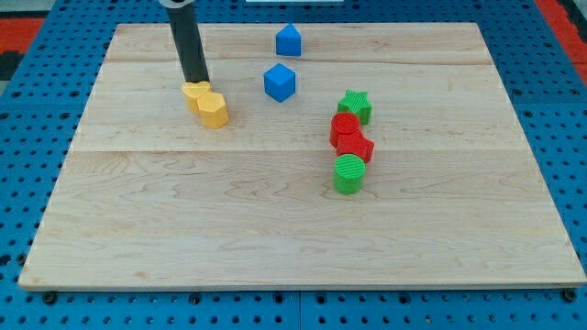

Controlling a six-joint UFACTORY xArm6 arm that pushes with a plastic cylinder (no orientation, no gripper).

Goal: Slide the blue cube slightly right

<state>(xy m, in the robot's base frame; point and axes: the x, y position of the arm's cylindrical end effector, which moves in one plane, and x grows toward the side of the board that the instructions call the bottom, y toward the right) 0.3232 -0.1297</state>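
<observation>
Now our tip touches the yellow blocks; the glossy blue cube sits to the view's right; no jaws.

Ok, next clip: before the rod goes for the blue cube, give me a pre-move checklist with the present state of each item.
1. Blue cube in plain view on the board: ok.
2. My tip at the cube's left side, ready to push right: not ok; it sits by the yellow blocks, well to the cube's left.
3. Tip apart from the yellow blocks: cannot tell; it looks to touch them.
4. Space just right of the cube: ok.
5. Other blue block out of the path: ok, it lies towards the view's top.
</observation>
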